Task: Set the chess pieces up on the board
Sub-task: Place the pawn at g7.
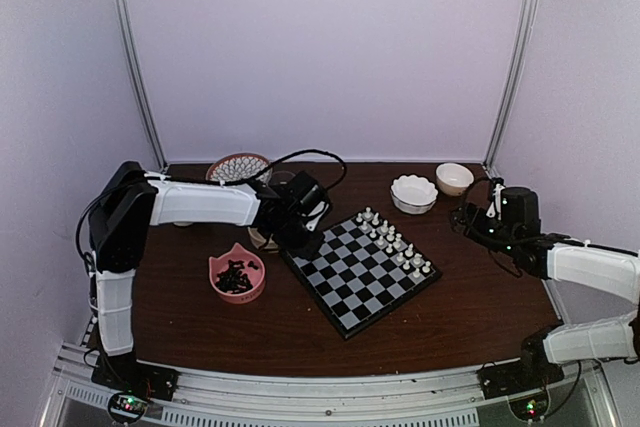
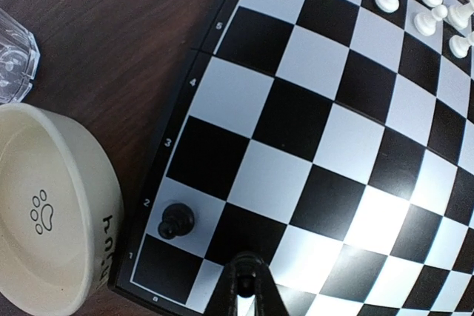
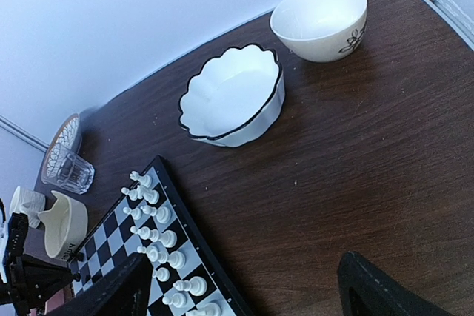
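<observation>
The board (image 1: 350, 282) lies at an angle in the middle of the table. Two rows of white chessmen (image 1: 395, 242) line its far right side. One black pawn (image 2: 176, 220) stands on a light square at the board's left corner. My left gripper (image 2: 250, 286) hovers just beside it over the board's corner, shut on a small black chess piece whose round top shows between the fingertips. Several more black chess pieces (image 1: 236, 277) lie in a pink bowl left of the board. My right gripper (image 3: 252, 294) is open with nothing in it, over bare table by the board's right edge.
A cream paw-print bowl (image 2: 52, 212) and a clear glass (image 2: 15, 57) sit close to the board's left corner. A scalloped white bowl (image 3: 233, 98) and a plain white bowl (image 3: 322, 20) stand at the back right. A patterned plate (image 1: 238, 167) lies at the back left.
</observation>
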